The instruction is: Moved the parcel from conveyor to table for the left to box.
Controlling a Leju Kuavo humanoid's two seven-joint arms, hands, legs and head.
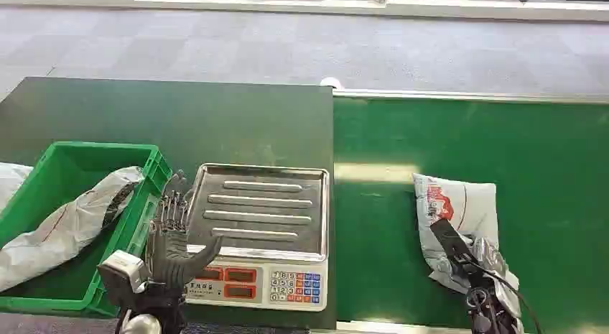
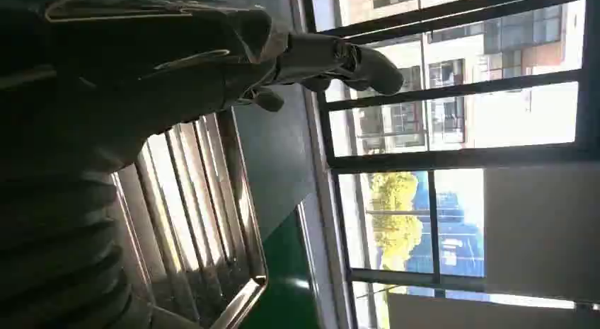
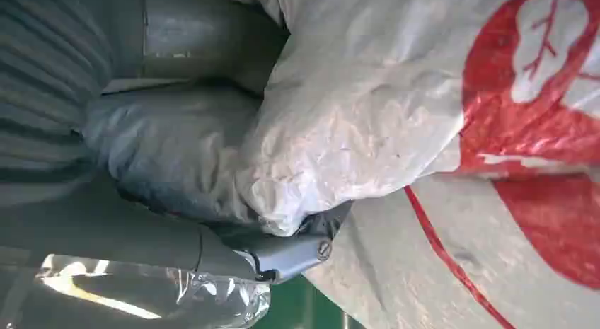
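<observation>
A white plastic parcel [image 1: 461, 205] with red print lies on the green conveyor belt [image 1: 503, 140] at the right. My right hand [image 1: 467, 266] grips its near end; in the right wrist view the crumpled parcel [image 3: 396, 110] is bunched into the palm with the thumb [image 3: 283, 247] under its edge. My left hand [image 1: 172, 237] hovers open, fingers spread and pointing away from me, over the left edge of a scale and beside the green box [image 1: 100, 149]. The left wrist view has the left hand [image 2: 141, 67] above the scale's steel tray [image 2: 205, 223].
An electronic scale [image 1: 266, 276] with a ribbed steel tray [image 1: 262, 208] stands on the dark table [image 1: 179, 118] between box and belt. Another grey-white parcel [image 1: 64, 226] lies in the box. A metal rail [image 1: 467, 97] borders the belt's far side.
</observation>
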